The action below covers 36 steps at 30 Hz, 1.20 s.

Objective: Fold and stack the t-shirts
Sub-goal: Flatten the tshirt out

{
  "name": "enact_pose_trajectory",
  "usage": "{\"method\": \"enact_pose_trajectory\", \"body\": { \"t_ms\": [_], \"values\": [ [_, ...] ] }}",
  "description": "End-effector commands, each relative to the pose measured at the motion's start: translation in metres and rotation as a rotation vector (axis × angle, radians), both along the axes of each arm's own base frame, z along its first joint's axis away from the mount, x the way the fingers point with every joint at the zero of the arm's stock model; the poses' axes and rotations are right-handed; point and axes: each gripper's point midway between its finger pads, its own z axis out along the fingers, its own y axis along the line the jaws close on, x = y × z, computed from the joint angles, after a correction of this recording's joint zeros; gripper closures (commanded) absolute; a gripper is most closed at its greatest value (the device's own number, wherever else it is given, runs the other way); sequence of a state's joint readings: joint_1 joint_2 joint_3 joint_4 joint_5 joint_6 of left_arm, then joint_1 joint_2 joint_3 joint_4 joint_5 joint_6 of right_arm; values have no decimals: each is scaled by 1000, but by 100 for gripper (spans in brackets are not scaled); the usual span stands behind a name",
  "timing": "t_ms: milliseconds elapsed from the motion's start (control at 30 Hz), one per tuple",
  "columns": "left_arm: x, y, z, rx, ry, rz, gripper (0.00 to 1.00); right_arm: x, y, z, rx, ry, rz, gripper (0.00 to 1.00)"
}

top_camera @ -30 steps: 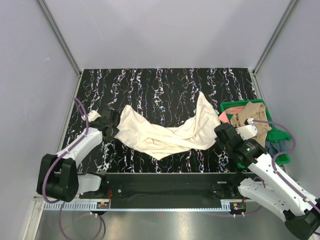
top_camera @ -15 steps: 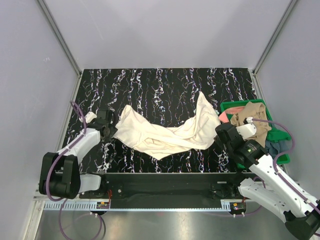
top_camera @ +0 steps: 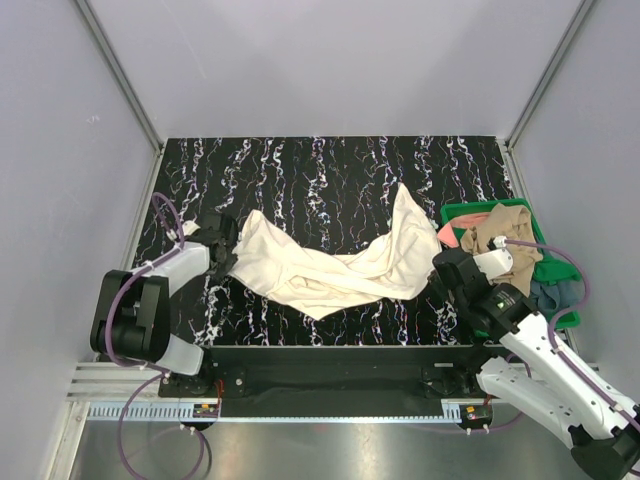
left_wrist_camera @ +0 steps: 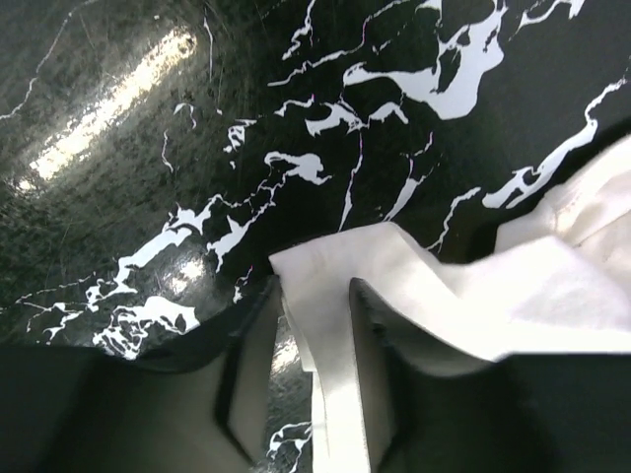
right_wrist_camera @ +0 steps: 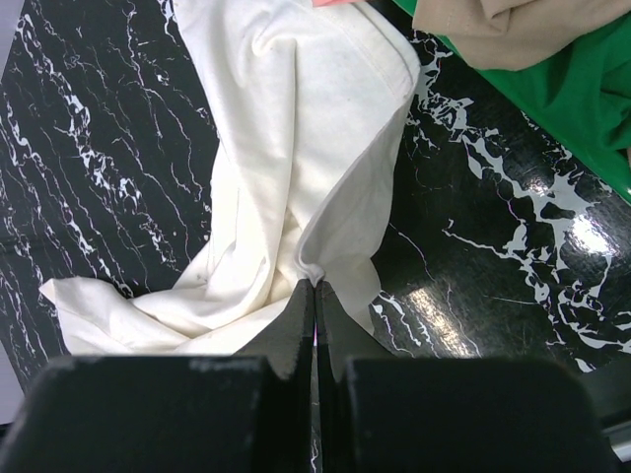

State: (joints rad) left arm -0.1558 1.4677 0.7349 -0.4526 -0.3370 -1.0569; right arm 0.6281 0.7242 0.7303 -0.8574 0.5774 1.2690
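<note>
A large cream t-shirt (top_camera: 330, 265) lies crumpled across the middle of the black marbled table. My left gripper (top_camera: 222, 250) is at the shirt's left corner. In the left wrist view its jaws (left_wrist_camera: 314, 296) stand apart around a strip of the cream t-shirt's (left_wrist_camera: 513, 286) hem, with bare table showing beside the left finger. My right gripper (top_camera: 440, 268) is at the shirt's right end. In the right wrist view my right gripper (right_wrist_camera: 315, 286) is shut, pinching a fold of the cream t-shirt (right_wrist_camera: 286, 148). Tan (top_camera: 500, 232), salmon-pink (top_camera: 447, 232) and grey-blue (top_camera: 555, 293) t-shirts sit in the bin.
A green plastic bin (top_camera: 552, 268) stands at the table's right edge, close behind my right arm; its wall (right_wrist_camera: 582, 89) and the tan shirt (right_wrist_camera: 493, 30) show in the right wrist view. Grey walls enclose the table on three sides.
My left gripper drew back a little to the left, then came back right onto the shirt's corner with its jaws narrower. The right arm and the shirt have hardly moved.
</note>
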Motion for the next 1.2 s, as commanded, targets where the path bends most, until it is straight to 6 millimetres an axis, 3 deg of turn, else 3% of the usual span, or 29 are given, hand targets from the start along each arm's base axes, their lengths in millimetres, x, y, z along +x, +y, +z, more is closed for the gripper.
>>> {"method": "enact_pose_trajectory", "body": {
  "t_ms": [0,133,267,367,400,467,500,533,600,633,667,700,733,767,800,833,867,900,967,1067,1167],
  "values": [
    [-10,2,-12,30,55,-4,69,0,0,1,12,-15,6,100],
    [-9,4,-10,46,50,-22,99,1,1,2,14,-15,4,100],
    [-6,5,3,60,16,-47,100,4,4,7,5,-12,17,100],
    [0,14,37,109,-64,-48,100,9,10,19,-32,-11,78,100],
    [8,16,66,117,-146,-54,100,10,13,24,-44,-17,103,100],
    [7,21,96,139,-214,-44,100,15,14,45,-87,-53,152,100],
    [12,23,135,139,-327,-39,100,17,13,54,-98,-76,158,100],
    [11,25,153,143,-373,-31,100,20,13,77,-100,-127,171,100],
    [14,30,222,136,-560,14,100,25,10,106,-107,-196,165,100],
    [15,30,247,129,-624,21,100,28,10,140,-100,-271,167,100],
    [14,31,298,114,-744,33,100,31,6,157,-101,-305,148,100],
    [13,30,323,102,-800,40,100,33,1,189,-98,-363,118,100],
    [10,28,344,79,-839,36,100,31,-2,203,-93,-385,106,100],
    [-1,27,393,45,-954,42,100,29,-5,216,-87,-409,99,100],
    [-10,27,414,26,-1005,36,100,22,-9,242,-57,-463,104,100],
    [-20,26,430,8,-1043,33,100,16,-10,252,-46,-484,118,100],
    [-44,28,461,-20,-1137,32,100,8,-8,261,-24,-502,156,100],
    [-57,29,472,-32,-1176,31,100,-6,-14,280,18,-551,166,100],
    [-93,32,493,-62,-1265,32,100,-26,-11,290,84,-585,230,100],
    [-128,29,501,-158,-1352,26,100,-60,-10,318,197,-716,324,100],
    [-141,19,509,-231,-1388,-19,100,-78,-9,340,236,-782,386,100]
  ]
}}
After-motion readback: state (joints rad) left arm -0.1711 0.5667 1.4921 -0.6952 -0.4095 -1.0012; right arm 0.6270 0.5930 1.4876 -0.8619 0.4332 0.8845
